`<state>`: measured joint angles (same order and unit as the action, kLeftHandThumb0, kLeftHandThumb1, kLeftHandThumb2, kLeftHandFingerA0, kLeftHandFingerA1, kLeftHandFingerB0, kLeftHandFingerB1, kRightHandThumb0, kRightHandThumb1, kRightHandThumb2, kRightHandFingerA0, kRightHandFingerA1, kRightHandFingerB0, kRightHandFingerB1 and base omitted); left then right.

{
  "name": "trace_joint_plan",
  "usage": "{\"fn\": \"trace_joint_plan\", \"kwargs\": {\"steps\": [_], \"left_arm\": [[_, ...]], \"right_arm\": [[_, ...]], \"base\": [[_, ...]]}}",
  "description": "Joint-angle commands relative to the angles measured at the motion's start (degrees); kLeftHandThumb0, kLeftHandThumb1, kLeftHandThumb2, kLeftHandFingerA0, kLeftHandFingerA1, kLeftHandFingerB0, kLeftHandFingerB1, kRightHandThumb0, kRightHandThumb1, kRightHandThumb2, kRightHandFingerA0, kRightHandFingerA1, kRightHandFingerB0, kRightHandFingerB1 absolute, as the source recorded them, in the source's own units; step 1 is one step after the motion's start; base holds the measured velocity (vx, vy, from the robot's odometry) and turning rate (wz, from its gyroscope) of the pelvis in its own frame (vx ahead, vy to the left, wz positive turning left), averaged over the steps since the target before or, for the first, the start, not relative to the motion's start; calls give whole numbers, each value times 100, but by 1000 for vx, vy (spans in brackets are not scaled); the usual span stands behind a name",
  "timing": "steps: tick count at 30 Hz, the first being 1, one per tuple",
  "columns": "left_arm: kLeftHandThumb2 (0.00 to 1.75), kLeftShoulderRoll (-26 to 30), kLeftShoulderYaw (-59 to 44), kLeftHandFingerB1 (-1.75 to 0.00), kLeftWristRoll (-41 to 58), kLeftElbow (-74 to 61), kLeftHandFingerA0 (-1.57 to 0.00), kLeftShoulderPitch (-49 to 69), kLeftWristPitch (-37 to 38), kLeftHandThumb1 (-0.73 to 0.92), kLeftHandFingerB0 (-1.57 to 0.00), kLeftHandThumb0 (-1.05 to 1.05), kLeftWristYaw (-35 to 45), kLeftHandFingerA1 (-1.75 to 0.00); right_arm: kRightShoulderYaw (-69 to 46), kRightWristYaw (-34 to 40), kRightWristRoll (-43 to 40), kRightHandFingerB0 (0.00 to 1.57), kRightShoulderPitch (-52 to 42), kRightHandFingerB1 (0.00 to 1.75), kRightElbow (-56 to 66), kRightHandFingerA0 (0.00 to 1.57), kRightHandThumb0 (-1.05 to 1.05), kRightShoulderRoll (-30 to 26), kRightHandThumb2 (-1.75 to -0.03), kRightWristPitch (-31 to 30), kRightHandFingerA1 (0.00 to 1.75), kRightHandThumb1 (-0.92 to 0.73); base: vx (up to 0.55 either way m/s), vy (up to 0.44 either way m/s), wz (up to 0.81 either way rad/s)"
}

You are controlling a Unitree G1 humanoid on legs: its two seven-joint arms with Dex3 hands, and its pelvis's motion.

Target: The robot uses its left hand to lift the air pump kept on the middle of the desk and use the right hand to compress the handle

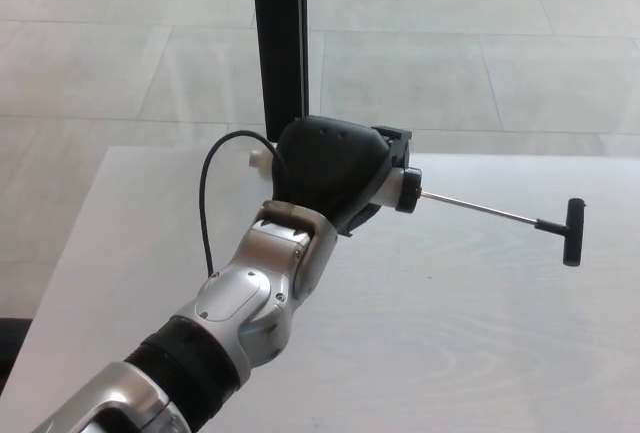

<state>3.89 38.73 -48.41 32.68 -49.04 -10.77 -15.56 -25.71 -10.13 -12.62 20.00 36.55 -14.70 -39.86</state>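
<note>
Gripping the air pump (398,185) around its barrel, the left hand (330,173) has its black fingers wrapped over the cylinder so that most of the body is hidden behind the palm. Its silver and black forearm rises from the bottom left corner of the head view. The pump is held up off the desk (480,333), lying roughly level and slightly tilted down to the right, over the middle of the pale grey desk top. Behind the hand a black upright post (279,38) stands at the far edge of the desk, with light floor tiles (480,53) beyond. A thin black cable (207,198) loops out from the back of the hand and curves down beside the wrist. From the black cap at the pump's right end a slim metal rod (478,207) runs out fully extended, ending in the small black T-shaped handle (572,232), which hangs free in the air, well apart from the hand. No right hand shows in the picture.
</note>
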Motion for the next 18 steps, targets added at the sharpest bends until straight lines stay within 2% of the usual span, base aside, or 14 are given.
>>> {"fn": "trace_joint_plan", "kwargs": {"steps": [1,3,4,6,7,8,10,11,12,15,16,17,18], "left_arm": [[79,37,-94,-104,-66,-56,-91,92,-29,72,-82,-25,120,-160],[78,83,-129,-100,-48,-113,-92,138,-15,73,-82,-26,160,-156],[77,116,-118,-85,-81,-179,-92,157,-56,75,-82,-27,262,-145],[77,118,-128,-85,-99,-200,-92,169,-60,75,-82,-27,287,-145],[76,123,-174,-100,-69,-228,-89,196,-54,77,-81,-29,277,-159],[75,129,-214,-102,-37,-234,-90,210,1,77,-81,-29,249,-160],[77,125,-211,-93,-99,-257,-93,209,-44,75,-83,-29,280,-153],[77,109,-215,-98,-105,-231,-93,220,-8,74,-84,-28,195,-157],[78,103,-209,-101,-124,-222,-92,222,-11,73,-83,-28,167,-159],[81,107,-245,-104,-110,-263,-92,235,-4,73,-83,-26,187,-159],[86,125,-276,-108,-88,-335,-89,255,-75,69,-81,-21,324,-163],[91,113,-332,-120,-19,-363,-89,302,-80,67,-79,-19,357,-169],[92,67,-381,-109,-22,-343,-108,414,-213,58,-85,-19,299,-161]], "right_arm": [[-158,-3,-576,0,-42,0,78,0,-105,-62,-79,-546,0,-92],[-211,18,-726,0,-24,0,24,0,-105,-21,-80,-659,0,-92],[-303,-26,-848,0,-56,0,-71,0,-105,7,-81,-587,0,-92],[-315,-12,-903,0,-62,0,-80,0,-105,-10,-81,-593,0,-92],[-335,-14,-922,0,-101,0,-142,0,-105,-4,-86,-561,0,-92],[-327,-31,-924,0,-147,0,-201,0,-105,-9,-83,-502,0,-92],[-238,-25,-875,0,-223,0,-281,0,-103,-25,-87,-401,0,-92],[-186,-21,-823,0,-271,0,-326,0,-102,-45,-91,-335,0,-92],[-137,-10,-769,0,-306,0,-370,0,-105,-49,-127,-272,24,-85],[23,184,-561,0,-381,0,-542,0,-104,52,-126,0,21,-87],[94,386,-357,2,-426,17,-652,0,-95,141,-92,172,0,-92],[117,410,-317,3,-457,19,-694,0,-92,132,-91,225,0,-92],[127,435,-282,6,-509,11,-758,0,-99,133,-125,295,14,-88]], "base": [[0,0,0],[0,0,0],[0,0,0],[0,0,0],[0,0,0],[0,0,0],[0,0,0],[0,0,0],[0,0,0],[0,0,0],[0,0,0],[0,0,0],[0,0,0]]}}
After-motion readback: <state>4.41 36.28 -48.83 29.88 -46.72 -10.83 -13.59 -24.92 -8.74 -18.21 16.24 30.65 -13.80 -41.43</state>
